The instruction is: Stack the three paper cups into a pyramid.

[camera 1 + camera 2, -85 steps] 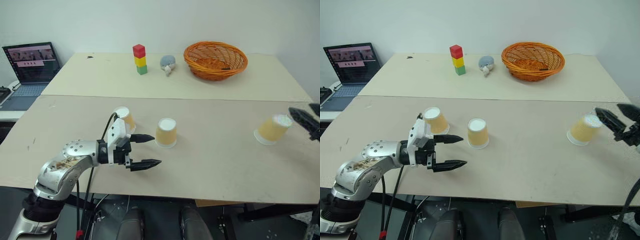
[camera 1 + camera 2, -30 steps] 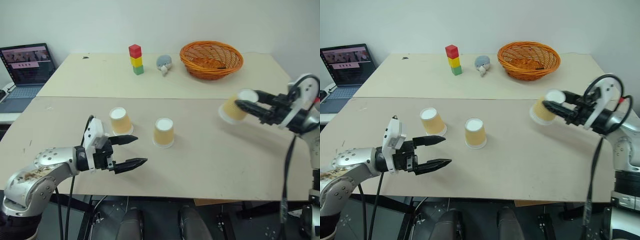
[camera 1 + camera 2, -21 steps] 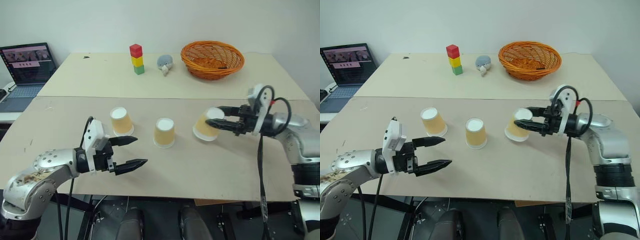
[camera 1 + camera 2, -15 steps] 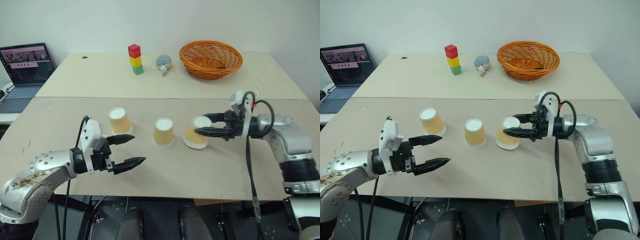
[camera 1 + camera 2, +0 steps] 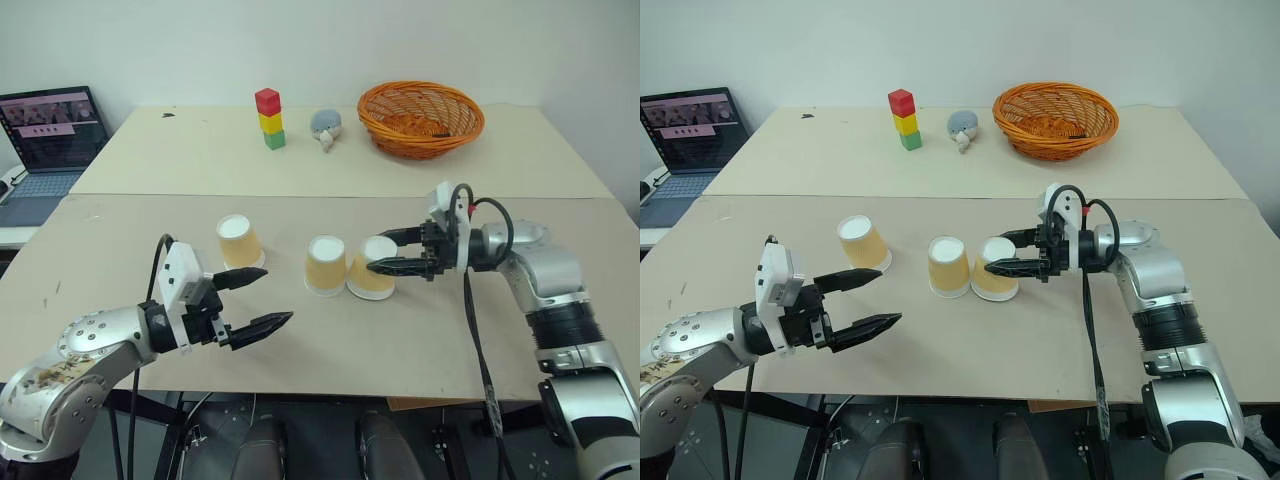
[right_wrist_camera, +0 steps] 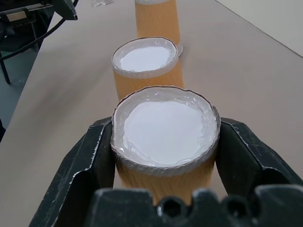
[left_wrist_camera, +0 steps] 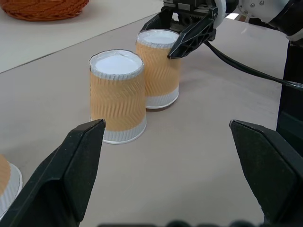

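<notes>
On the far table point(image 5: 180, 160) stand a red-yellow-green block tower point(image 5: 269, 118), a small grey stuffed toy point(image 5: 325, 127), perhaps a mouse, and an orange wicker basket point(image 5: 421, 118). An open laptop point(image 5: 42, 135) sits at the left edge.

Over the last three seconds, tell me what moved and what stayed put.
The right gripper closed on the cup at the table's right edge, carried it leftward and brought it down beside the middle cup, base up, jaws clamped on it. The left gripper stayed open near the front edge. The left cup, block tower, plush toy, basket and laptop have not moved.
</notes>
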Controlling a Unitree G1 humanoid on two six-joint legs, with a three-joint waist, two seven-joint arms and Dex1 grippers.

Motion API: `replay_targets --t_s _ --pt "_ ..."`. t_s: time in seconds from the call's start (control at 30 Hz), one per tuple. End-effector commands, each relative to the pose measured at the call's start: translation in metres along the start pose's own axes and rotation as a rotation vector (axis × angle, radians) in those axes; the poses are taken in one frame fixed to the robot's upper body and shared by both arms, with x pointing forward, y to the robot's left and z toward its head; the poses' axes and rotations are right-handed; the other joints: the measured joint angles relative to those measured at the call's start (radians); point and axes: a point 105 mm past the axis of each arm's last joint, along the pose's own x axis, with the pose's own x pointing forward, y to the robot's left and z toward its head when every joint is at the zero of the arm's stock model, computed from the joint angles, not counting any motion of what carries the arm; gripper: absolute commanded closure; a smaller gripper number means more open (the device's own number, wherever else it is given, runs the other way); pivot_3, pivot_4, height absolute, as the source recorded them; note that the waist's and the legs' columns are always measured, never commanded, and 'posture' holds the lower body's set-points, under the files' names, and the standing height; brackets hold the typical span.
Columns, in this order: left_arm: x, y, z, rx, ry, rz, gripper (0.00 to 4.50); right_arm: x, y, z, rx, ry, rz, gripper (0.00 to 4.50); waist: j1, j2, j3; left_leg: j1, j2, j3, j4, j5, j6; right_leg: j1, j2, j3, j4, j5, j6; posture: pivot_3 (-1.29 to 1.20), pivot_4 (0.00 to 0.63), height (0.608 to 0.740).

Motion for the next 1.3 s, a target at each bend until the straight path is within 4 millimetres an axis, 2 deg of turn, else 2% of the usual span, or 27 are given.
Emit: replay_targets --t_s 0.03,0.1,0.17,0.27,0.57,0.67,0.73,0.83,0.93,1.0,1.2,1.3 --pt "0.003 -0.005 0.012 0.064 -0.042 -0.015 0.00 -0.002 -0.005 0.012 -0.052 -0.029 -0.020 0.64 0.000 0.000 0.000 0.000 0.000 0.000 0.000 0.000 0.000 0.000 0.000 0.000 0.000 0.000 0.000 0.00 0.150 0.638" --pt "0.005 -0.004 0.013 0.065 -0.049 -0.018 0.00 -0.003 -0.006 0.010 -0.060 -0.018 -0.032 0.09 0.000 0.000 0.000 0.000 0.000 0.000 0.000 0.000 0.000 0.000 0.000 0.000 0.000 0.000 0.000 0.00 0.150 0.638" --pt "0.007 -0.004 0.014 0.065 -0.052 -0.021 0.00 -0.006 -0.004 0.008 -0.060 0.000 -0.025 0.09 0.001 0.000 0.000 0.000 0.000 0.000 0.000 0.000 0.000 0.000 0.000 0.000 0.000 0.000 0.000 0.00 0.150 0.638" --pt "0.007 -0.004 0.013 0.061 -0.051 -0.028 0.00 -0.019 0.009 0.007 -0.050 0.013 0.036 0.09 0.003 0.000 0.000 0.000 0.000 0.000 0.000 0.000 0.000 0.000 0.000 0.000 0.000 0.000 0.000 0.00 0.150 0.638" --pt "0.006 0.003 0.017 0.002 -0.081 -0.030 0.00 -0.084 -0.001 0.049 -0.066 -0.123 -0.181 0.09 0.001 0.000 0.000 0.000 0.000 -0.001 0.000 0.000 0.000 0.000 0.000 -0.001 0.000 0.000 0.000 0.00 0.150 0.638" --pt "0.005 0.005 0.022 -0.020 -0.110 -0.008 0.00 -0.099 -0.003 0.060 -0.093 -0.154 -0.257 0.09 0.000 0.000 0.000 0.000 0.000 -0.001 0.000 0.000 0.000 0.000 0.000 -0.001 0.000 0.000 0.000 0.00 0.150 0.638" --pt "0.004 0.006 0.024 -0.030 -0.125 0.007 0.00 -0.103 0.000 0.065 -0.099 -0.173 -0.269 0.09 -0.001 0.000 0.000 0.000 0.001 -0.001 0.000 0.000 0.000 0.000 0.000 0.000 0.000 0.000 0.000 0.00 0.150 0.638" --pt "-0.001 0.016 0.031 -0.049 -0.178 0.099 0.00 -0.102 0.012 0.074 -0.105 -0.213 -0.242 0.09 0.000 0.000 0.000 0.000 0.001 -0.001 0.000 0.000 0.000 0.000 0.000 0.000 0.000 0.000 0.000 0.00 0.150 0.638" --pt "-0.014 0.041 0.028 -0.076 -0.209 0.292 0.00 -0.086 0.028 0.068 -0.132 -0.171 -0.175 0.09 0.003 0.000 0.000 0.000 0.001 -0.002 0.000 0.000 0.000 0.001 0.000 -0.001 -0.001 0.000 0.000 0.00 0.150 0.638" --pt "-0.019 0.046 0.026 -0.102 -0.227 0.336 0.00 -0.080 0.034 0.064 -0.146 -0.155 -0.149 0.09 0.003 0.000 0.000 0.000 0.001 -0.003 0.000 0.000 0.000 0.001 0.000 -0.001 -0.001 0.000 0.000 0.00 0.150 0.638" --pt "-0.026 0.067 0.009 -0.099 -0.166 0.490 0.00 -0.070 0.038 0.067 -0.144 -0.170 -0.113 0.09 0.004 -0.001 0.000 0.000 0.000 -0.003 0.000 0.000 0.000 0.001 0.000 -0.001 -0.001 0.000 0.000 0.00 0.150 0.638" --pt "-0.026 0.088 0.005 -0.079 -0.177 0.614 0.00 -0.070 0.037 0.069 -0.146 -0.174 -0.118 0.09 0.009 -0.001 0.000 0.000 0.000 -0.003 0.000 0.000 0.000 0.001 -0.001 -0.001 -0.001 0.000 0.000 0.00 0.150 0.638"
